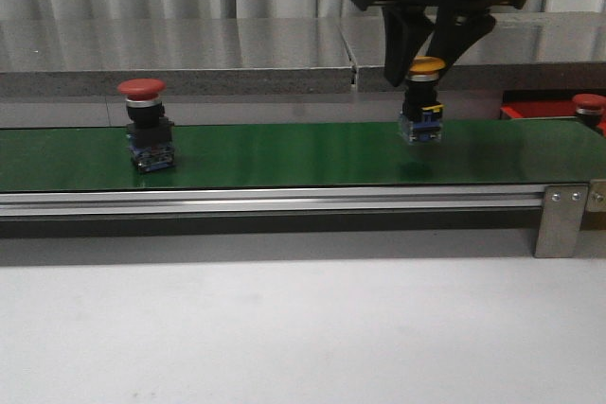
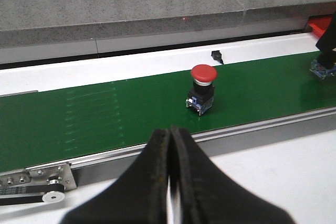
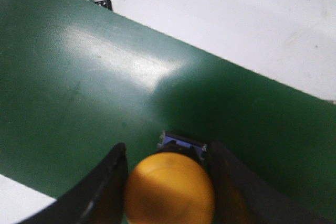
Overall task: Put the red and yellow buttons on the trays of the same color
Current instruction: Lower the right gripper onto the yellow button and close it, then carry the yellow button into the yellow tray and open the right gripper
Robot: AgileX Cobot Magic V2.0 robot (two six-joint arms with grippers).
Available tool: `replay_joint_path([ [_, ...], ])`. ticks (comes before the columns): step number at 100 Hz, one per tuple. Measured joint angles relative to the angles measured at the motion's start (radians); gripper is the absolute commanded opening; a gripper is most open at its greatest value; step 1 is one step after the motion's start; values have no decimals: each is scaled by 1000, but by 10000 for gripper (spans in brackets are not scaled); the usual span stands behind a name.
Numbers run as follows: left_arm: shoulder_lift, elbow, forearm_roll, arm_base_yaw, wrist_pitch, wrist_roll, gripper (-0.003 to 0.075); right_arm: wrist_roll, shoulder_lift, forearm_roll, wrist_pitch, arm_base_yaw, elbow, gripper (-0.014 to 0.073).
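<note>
A yellow-capped button (image 1: 426,67) hangs just above the green belt (image 1: 284,153), with my right gripper (image 1: 426,54) shut on its cap. The right wrist view shows the yellow cap (image 3: 169,190) between both fingers of the right gripper (image 3: 166,153). A red button (image 1: 142,90) stands upright on the belt at the left, also the red button (image 2: 203,74) in the left wrist view. My left gripper (image 2: 170,132) is shut and empty, in front of the belt's near rail. A red tray (image 1: 535,107) at far right holds another red button (image 1: 589,101). No yellow tray shows.
A grey stone ledge (image 1: 189,54) runs behind the belt. The belt's metal rail (image 1: 284,201) and end bracket (image 1: 561,219) line its near side. A small black cable end (image 2: 216,56) lies on the white strip behind the belt.
</note>
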Motion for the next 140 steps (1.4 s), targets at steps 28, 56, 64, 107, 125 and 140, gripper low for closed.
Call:
replay_joint_path([
  [28, 0, 0, 0, 0, 2, 0, -19, 34, -219, 0, -65, -104, 246, 192],
  [56, 0, 0, 0, 0, 2, 0, -19, 34, -417, 0, -80, -289, 441, 192],
  [64, 0, 0, 0, 0, 2, 0, -19, 34, -452, -2, -88, -339, 482, 192],
  [107, 0, 0, 0, 0, 2, 0, -19, 34, -480, -2, -161, -538, 653, 192],
  [125, 0, 0, 0, 0, 2, 0, -19, 34, -480, -2, -252, -557, 720, 192],
  [140, 0, 0, 0, 0, 2, 0, -19, 34, -480, -2, -337, -557, 778, 192],
])
